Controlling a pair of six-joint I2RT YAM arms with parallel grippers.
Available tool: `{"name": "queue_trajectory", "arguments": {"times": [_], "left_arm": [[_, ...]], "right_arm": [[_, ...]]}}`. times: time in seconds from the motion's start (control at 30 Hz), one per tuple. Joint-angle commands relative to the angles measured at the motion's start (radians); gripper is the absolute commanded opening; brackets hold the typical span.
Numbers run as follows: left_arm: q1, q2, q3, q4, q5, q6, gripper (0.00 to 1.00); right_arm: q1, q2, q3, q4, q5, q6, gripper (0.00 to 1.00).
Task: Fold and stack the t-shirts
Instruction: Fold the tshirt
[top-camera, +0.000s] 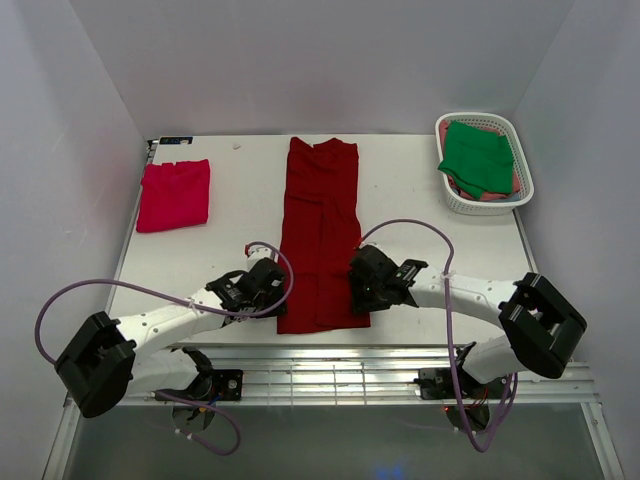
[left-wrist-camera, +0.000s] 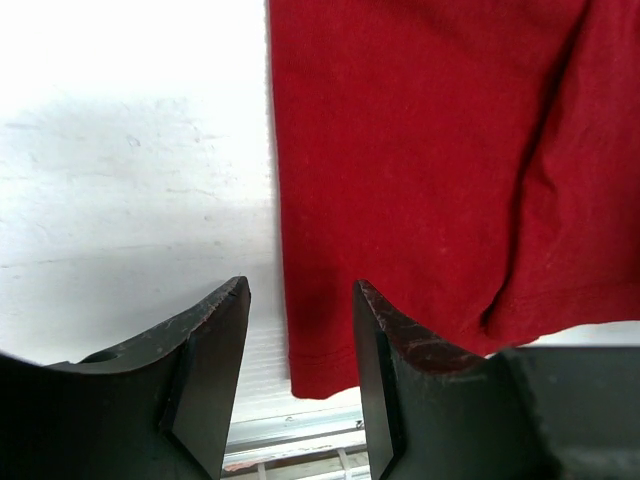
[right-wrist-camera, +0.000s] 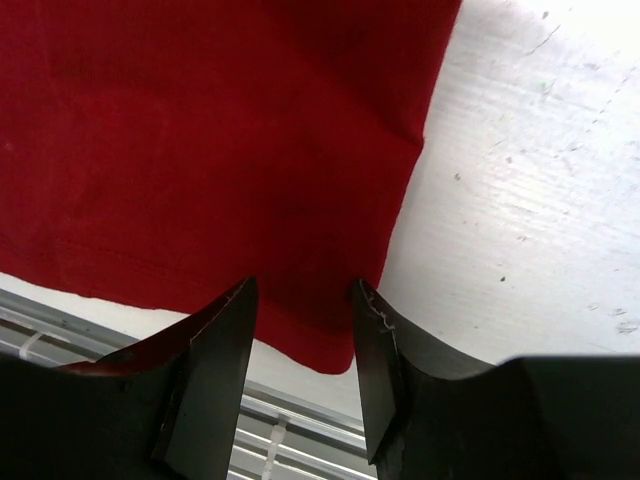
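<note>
Both jaws stand parted and empty over the near hem of the dark red shirt (top-camera: 320, 235), folded narrow mid-desk. Pinkish-red shirt (top-camera: 174, 194) lies folded far-left; green shirt (top-camera: 478, 157) sits in the basket (top-camera: 480, 207), nothing stacked yet.

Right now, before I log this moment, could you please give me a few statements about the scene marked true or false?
1. The long dark red cloth t-shirt lies folded into a narrow strip in the middle of the table. True.
2. The bright pinkish-red folded cloth t-shirt sits inside the white slotted plastic basket. False: it lies on the table at the far left.
3. The green cloth t-shirt lies in the basket. True.
4. Both arms' jaws are shut on the dark red t-shirt. False: both pairs stand open at its near corners, holding nothing.
</note>
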Motion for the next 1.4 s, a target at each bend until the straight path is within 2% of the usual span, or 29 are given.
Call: {"name": "queue_trajectory", "arguments": {"times": [0.0, 0.17, 0.63, 1.0, 1.37], "left_arm": [[-0.003, -0.034, -0.049, 0.053, 0.049, -0.057, 0.56], [-0.003, -0.029, -0.080, 0.064, 0.068, -0.066, 0.56], [-0.013, -0.014, -0.113, 0.064, 0.087, -0.095, 0.56], [-0.029, -0.023, -0.135, 0.010, 0.083, -0.143, 0.56], [-0.038, -0.003, -0.103, -0.105, 0.069, -0.194, 0.52]], "right_arm": [[0.038, 0.003, -0.006, 0.014, 0.015, 0.065, 0.49], [0.086, 0.000, 0.000, -0.034, 0.072, 0.091, 0.48], [0.110, -0.097, 0.008, -0.130, 0.163, 0.146, 0.48], [0.112, -0.058, -0.098, -0.048, 0.091, 0.174, 0.47], [0.124, -0.044, -0.088, -0.044, 0.077, 0.179, 0.46]]}}
